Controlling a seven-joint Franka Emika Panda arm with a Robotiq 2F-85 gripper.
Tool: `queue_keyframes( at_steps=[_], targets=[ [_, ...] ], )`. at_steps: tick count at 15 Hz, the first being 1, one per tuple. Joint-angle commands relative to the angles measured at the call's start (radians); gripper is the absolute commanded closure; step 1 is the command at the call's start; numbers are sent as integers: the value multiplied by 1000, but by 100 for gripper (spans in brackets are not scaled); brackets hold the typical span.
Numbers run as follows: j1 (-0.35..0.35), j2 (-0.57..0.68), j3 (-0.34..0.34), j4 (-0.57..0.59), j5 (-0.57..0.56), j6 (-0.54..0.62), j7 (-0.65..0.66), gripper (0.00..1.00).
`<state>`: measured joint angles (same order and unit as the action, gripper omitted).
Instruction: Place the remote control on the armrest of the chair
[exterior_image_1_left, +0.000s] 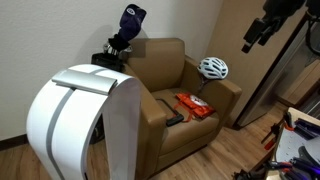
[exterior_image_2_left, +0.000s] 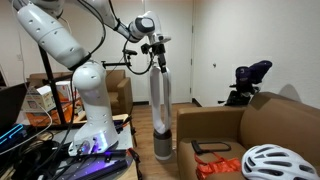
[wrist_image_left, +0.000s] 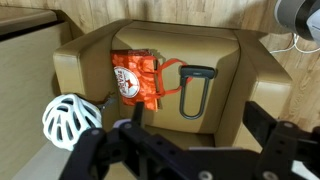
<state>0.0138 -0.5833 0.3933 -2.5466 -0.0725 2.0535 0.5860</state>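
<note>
The claw (exterior_image_2_left: 161, 60) hangs released and empty at upper centre, well apart from the chair (exterior_image_1_left: 160, 62), probably surveying. The remote (exterior_image_1_left: 174, 120) lies on the seat at centre; a helmet (exterior_image_1_left: 213, 68) fills one armrest, favouring the other

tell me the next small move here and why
Probably lower the open gripper toward the remote control. The gripper hangs empty, high above the chair, and the remote lies on the seat cushion beside the orange packet, not yet grasped. The wrist view already looks down onto the seat, so a descent seems the natural step before closing.
</note>
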Motion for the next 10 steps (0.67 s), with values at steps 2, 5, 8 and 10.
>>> queue_keyframes(
  at_steps=[2,5,8,10],
  targets=[
    [51,11,-57,20,-27,55,-91,0],
    [88,58,-84,92,-21,83,-220,0],
    [137,132,-98,206,3,63,-333,0],
    [170,194,-99,292,11,43,-399,0]
  ],
)
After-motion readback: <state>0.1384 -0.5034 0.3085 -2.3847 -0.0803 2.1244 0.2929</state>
